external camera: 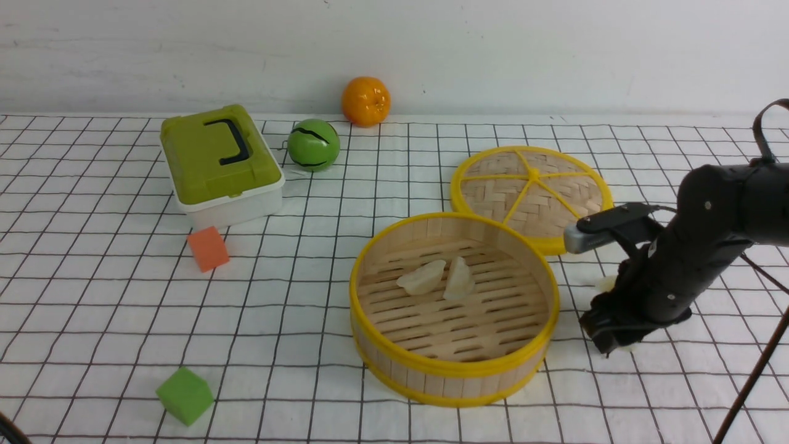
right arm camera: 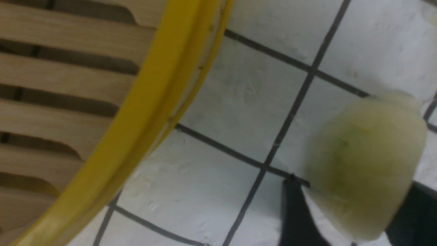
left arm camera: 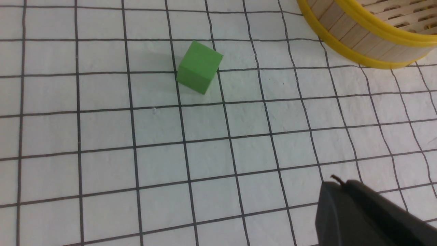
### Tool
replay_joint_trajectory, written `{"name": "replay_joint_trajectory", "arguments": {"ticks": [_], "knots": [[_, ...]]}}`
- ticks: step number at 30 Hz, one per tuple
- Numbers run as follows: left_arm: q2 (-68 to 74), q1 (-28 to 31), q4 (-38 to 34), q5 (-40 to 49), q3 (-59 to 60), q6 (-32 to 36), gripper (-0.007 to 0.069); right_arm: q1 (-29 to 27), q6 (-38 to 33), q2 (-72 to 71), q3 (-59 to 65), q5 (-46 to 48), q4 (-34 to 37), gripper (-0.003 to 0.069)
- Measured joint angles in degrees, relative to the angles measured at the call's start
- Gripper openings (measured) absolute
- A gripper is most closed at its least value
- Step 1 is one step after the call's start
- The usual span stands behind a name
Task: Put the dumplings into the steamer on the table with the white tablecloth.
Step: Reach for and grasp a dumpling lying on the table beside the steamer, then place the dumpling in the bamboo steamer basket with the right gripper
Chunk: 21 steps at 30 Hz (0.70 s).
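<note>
Table (external camera: 92,296): white checked cloth.
Steamer (external camera: 453,370): centre; two white dumplings (external camera: 422,277) inside.
Right hand (external camera: 607,342): at steamer's 3 o'clock, pinching green dumpling (right arm camera: 365,160).
Left hand (left arm camera: 341,194): pressed together, empty.
Risk: the soft, rounded dumpling could slip from its narrow pinch while clearing the rim.

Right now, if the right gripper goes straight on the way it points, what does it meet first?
The right gripper points down. It would first meet the pale green dumpling between its jaws, just outside the steamer, then the tablecloth. Whether they touch is unclear.
</note>
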Motion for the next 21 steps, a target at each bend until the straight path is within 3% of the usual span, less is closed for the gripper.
{"name": "replay_joint_trajectory", "arguments": {"ticks": [1,3,4,10,12,16,21], "knots": [[0.0,0.0,0.0,-0.1,0.0,0.0,-0.0013,0.0,0.0,0.1,0.0,0.0,0.0,0.0323],[0.3,0.0,0.0,-0.3,0.0,0.0,-0.0013,-0.1,0.1,0.1,-0.1,-0.5,0.0,0.018],[0.3,0.0,0.0,-0.3,0.0,0.0,-0.0013,-0.1,0.2,0.1,-0.1,-0.7,0.0,0.0171],[0.3,0.0,-0.1,-0.3,0.0,0.0,-0.0013,0.2,2.4,-2.6,-3.1,4.7,-0.2,0.0171],[0.3,0.0,-0.1,-0.3,0.0,0.0,-0.0013,1.8,2.7,-6.5,-6.5,10.6,-0.2,0.0171],[0.3,0.0,0.0,-0.9,0.0,0.0,-0.0013,8.6,2.7,-12.1,-12.9,17.3,2.7,0.0171],[0.3,0.0,0.6,-1.8,0.0,0.4,-0.0013,17.2,2.7,-11.6,-15.3,17.7,7.9,0.0171]]}}
